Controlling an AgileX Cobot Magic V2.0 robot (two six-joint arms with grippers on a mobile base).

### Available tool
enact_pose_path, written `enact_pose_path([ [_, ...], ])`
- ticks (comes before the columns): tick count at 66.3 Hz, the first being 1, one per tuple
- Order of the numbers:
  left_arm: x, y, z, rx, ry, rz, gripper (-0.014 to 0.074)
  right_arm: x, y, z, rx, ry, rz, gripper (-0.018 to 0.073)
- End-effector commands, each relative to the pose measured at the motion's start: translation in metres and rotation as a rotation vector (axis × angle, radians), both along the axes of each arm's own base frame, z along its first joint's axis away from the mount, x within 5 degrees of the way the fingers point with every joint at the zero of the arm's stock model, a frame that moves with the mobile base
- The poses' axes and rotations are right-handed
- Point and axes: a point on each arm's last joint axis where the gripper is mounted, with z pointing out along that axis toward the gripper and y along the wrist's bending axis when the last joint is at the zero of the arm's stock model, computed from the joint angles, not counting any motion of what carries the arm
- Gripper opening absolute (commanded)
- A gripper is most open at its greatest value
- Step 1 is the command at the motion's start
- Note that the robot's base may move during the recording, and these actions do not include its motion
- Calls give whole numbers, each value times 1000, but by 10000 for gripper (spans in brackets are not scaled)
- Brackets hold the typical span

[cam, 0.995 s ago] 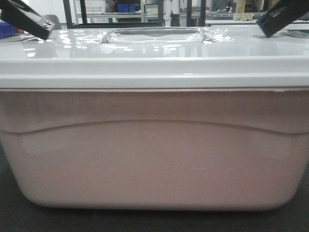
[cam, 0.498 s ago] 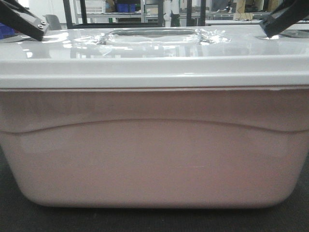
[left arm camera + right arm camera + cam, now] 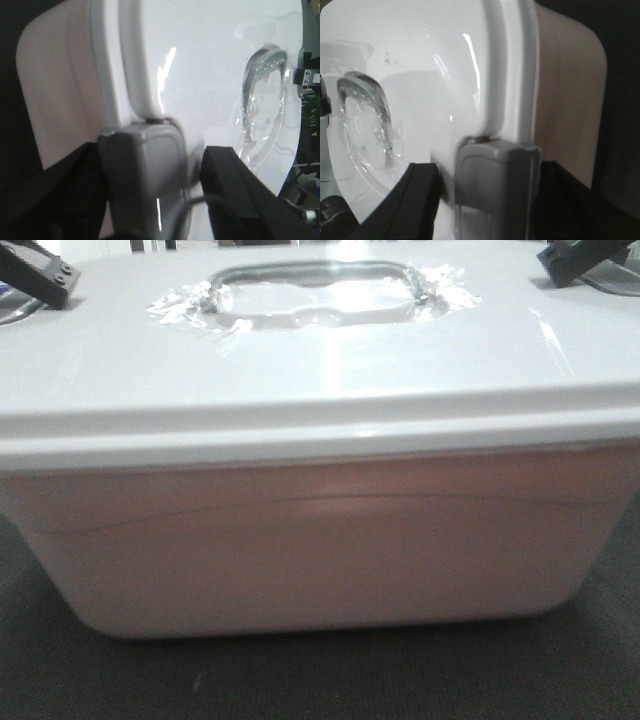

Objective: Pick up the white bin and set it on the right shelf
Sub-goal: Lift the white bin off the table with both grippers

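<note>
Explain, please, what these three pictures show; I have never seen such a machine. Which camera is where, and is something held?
This is a robot with two arms. One camera looks forward from its body: a large whitish-pink plastic tub with a glossy white lid, a dark surface beneath. Two more cameras sit on the wrists. They show the black left tool and right tool, each straddling a grey plastic clip at one end of the lid. Whether they squeeze it, I cannot tell.
</note>
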Motion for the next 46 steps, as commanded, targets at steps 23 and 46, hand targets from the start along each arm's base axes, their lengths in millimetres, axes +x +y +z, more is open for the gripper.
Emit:
enact_pose_path([
  [23,-59,-13,77,-122,-274,-141,253,-48,26,67,207,-243,182,390],
  [46,-99,-13,132,-108,-512,-141,253,-81,28,90,185,-375,189,390],
])
